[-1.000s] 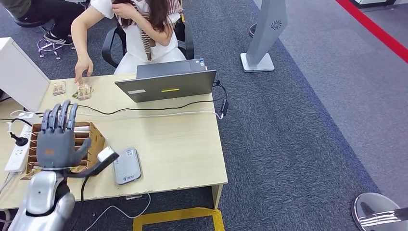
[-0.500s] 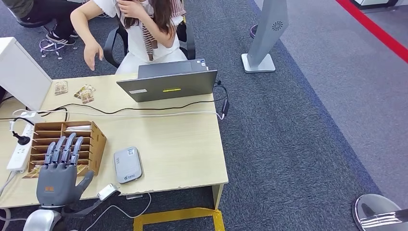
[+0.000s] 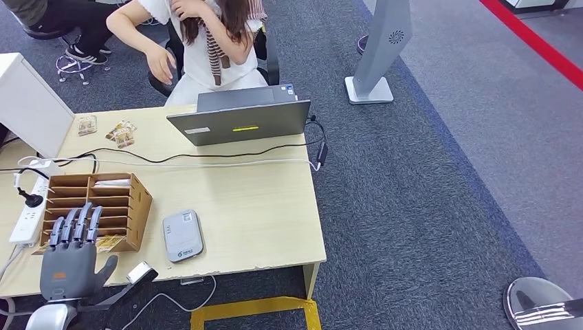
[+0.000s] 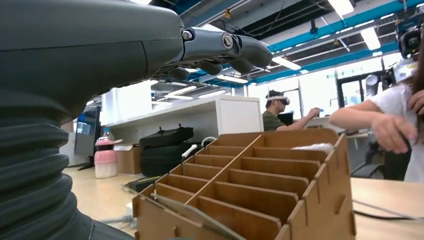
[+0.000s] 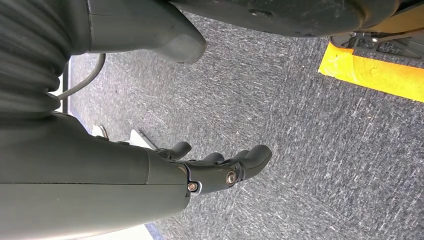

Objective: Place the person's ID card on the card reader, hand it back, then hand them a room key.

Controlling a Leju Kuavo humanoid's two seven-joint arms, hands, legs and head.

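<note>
The reader, a flat grey pad, lies near the front edge of the desk, just right of the wooden rack. Nothing rests on it. Two or three small cards lie at the far left of the desk, near the person seated behind the laptop; whether any of them is the ID I cannot tell. A pale card sits in the rack's far slot, perhaps a room key.

The left hand hovers at the near left edge of the desk, beside the rack, fingers straight and spread, holding nothing. The right hand hangs over the carpet, fingers loosely bent and empty.

To my eye no card is in hand yet, and the left hand has drawn back to rest, with no pickup under way. For a pickup it should reach over the rack and the cables without snagging, pinch a card by its edges, then lay it flat and centred on the reader.

The reader carries a small logo, too small to read. The laptop lid bears a yellow sticker, also illegible.
</note>
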